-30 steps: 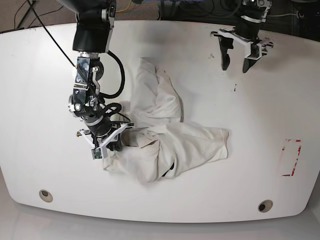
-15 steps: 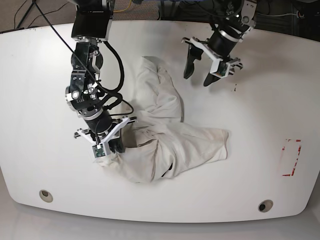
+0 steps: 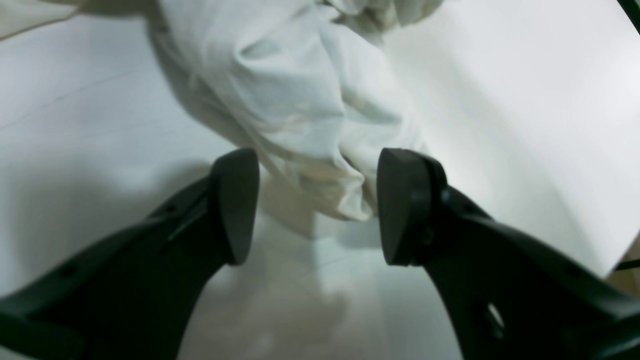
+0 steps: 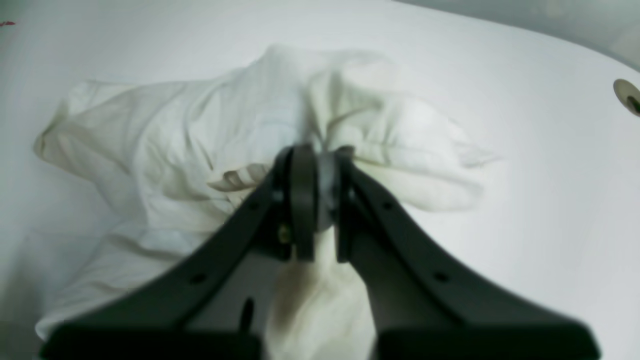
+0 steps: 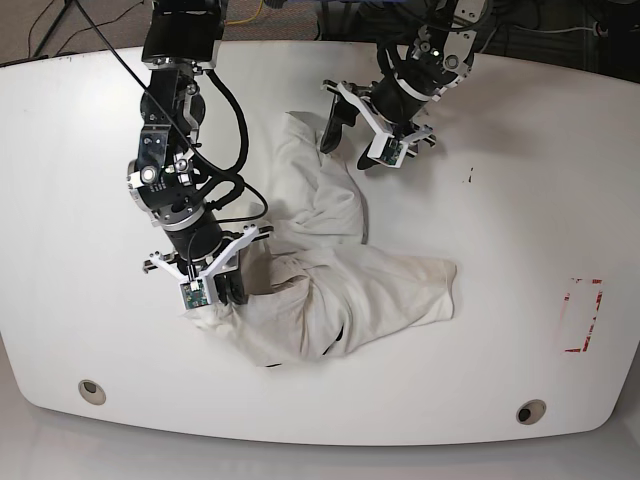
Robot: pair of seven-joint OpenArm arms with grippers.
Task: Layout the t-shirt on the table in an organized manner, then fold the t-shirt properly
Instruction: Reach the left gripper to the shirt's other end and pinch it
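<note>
Over the last second the left gripper (image 5: 352,140) has swung in from the upper right of the base frame to the upper centre, and now sits at the far end of the t-shirt (image 5: 340,270); meanwhile the right gripper (image 5: 225,290) has risen almost in place, lifting its bunch of cloth. Judgement: the layout step is under way, with the second arm coming in for a second hold so the garment can be pulled open; no folding possible yet. The t-shirt lies crumpled mid-table (image 5: 520,220), a narrow arm of cloth reaching to the upper centre and a wider mass to centre-right; print not visible. Left arm: reaches down from the top edge, wrist angled to the lower left, jaws partly open; in the left wrist view the cloth tip (image 3: 345,195) lies between the pads, not yet pinched. Right arm: hangs from the upper left, wrist pointing down, fingers pressed together on a fold of fabric, confirmed in the right wrist view.
</note>
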